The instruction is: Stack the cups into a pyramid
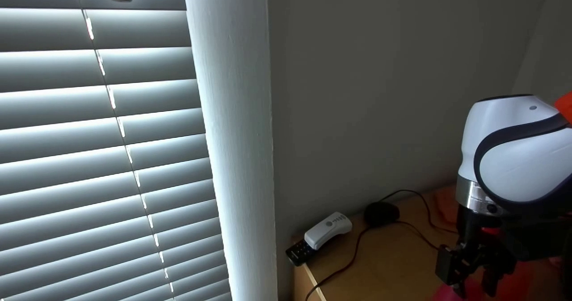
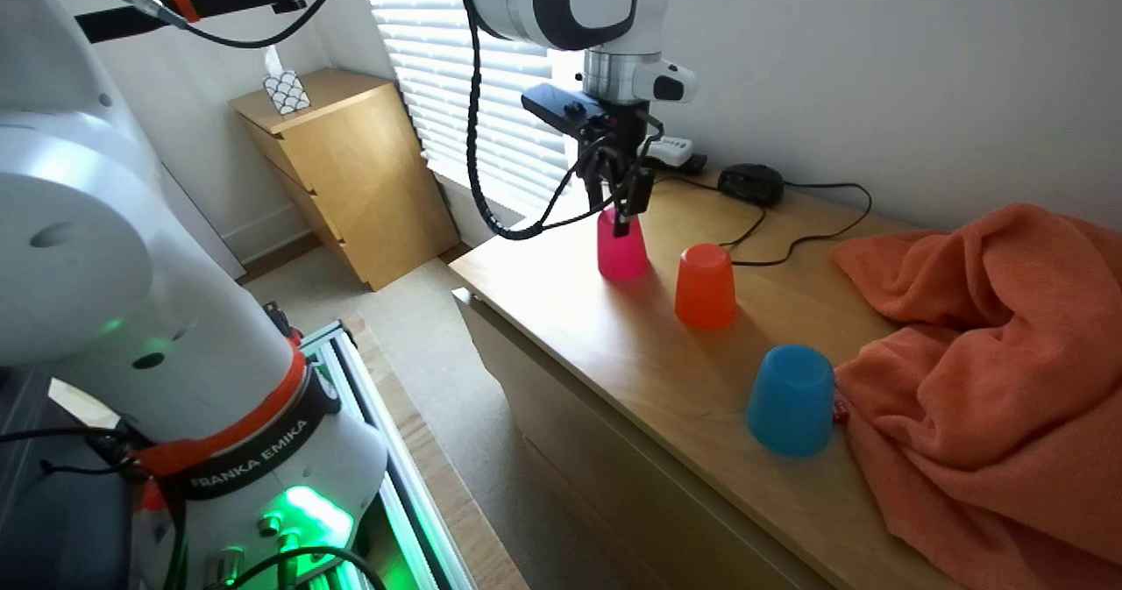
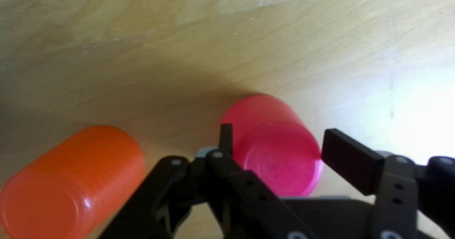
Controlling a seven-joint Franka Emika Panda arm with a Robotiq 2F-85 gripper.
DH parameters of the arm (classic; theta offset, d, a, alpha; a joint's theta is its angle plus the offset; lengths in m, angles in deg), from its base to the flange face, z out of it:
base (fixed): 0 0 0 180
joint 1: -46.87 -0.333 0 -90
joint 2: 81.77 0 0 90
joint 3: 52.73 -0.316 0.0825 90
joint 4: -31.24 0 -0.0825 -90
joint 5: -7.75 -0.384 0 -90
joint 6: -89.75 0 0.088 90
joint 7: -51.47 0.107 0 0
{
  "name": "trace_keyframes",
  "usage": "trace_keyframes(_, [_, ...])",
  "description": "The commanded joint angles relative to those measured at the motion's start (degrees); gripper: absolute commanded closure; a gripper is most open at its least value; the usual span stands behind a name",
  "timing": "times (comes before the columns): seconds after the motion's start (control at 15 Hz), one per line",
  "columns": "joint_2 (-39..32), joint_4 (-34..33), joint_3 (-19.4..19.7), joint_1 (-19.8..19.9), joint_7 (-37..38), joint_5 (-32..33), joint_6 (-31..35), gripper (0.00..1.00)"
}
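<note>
Pyramid not begun — pink cup (image 2: pixel 622 261), orange cup (image 2: pixel 706 287), blue cup (image 2: pixel 791 401) inverted, separate on wooden surface (image 2: pixel 666 371). Gripper (image 3: pixel 278 145) jaws wide around pink cup — contact unclear. Remaining: base pair, top cup.

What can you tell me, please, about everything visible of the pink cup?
The pink cup is smooth and plastic-looking, tapering to a flat, round closed end; no handle shows. It appears to stand upside down on the wooden tabletop, apart from the orange cup. The end effector straddles it; whether the two touch, I cannot tell.
</note>
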Motion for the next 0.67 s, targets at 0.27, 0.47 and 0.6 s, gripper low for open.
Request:
trace_keyframes(0.27, [-3.01,-1.09,0.34,-0.20,0.72,3.50,0.75,0.00])
trace_keyframes(0.47, [-3.48,-1.43,0.59,-0.27,0.94,4.93,0.98,0.30])
trace_keyframes(0.6, [-3.51,-1.73,1.03,-0.25,1.44,6.72,0.95,0.40])
